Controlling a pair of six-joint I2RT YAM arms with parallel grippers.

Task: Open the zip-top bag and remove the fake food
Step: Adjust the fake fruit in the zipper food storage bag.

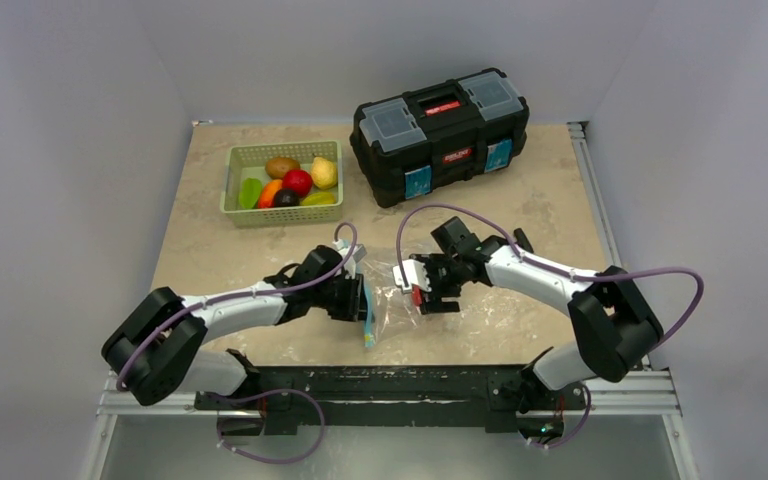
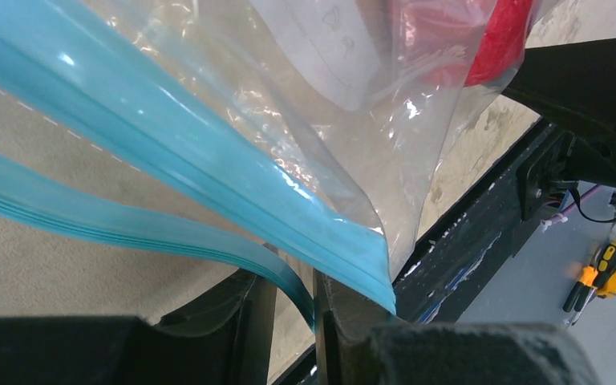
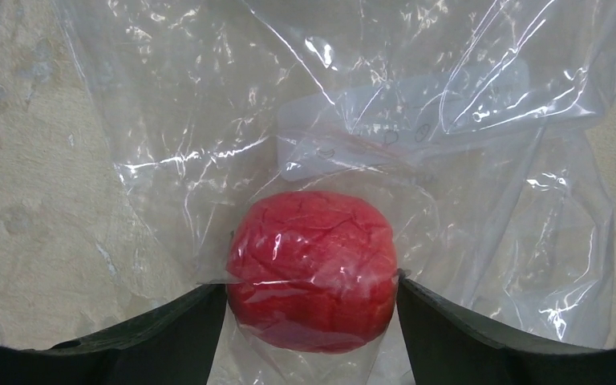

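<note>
Teal strip [image 2: 168,164] parted, so bag [image 1: 392,312] is unzipped, lying on surface [image 1: 520,200] between arms. Left end effector [image 2: 314,311] pinches one lip of strip: anchors bag, mouth held apart. Right end effector [image 3: 313,298] clamps red food [image 3: 313,277] through film, probably to work it toward mouth. Other food sits in basket [image 1: 235,205].

White-shelled left arm [image 1: 235,308] and right arm [image 1: 535,272] have black joints (purple cables [image 1: 650,275] looping alongside).
</note>
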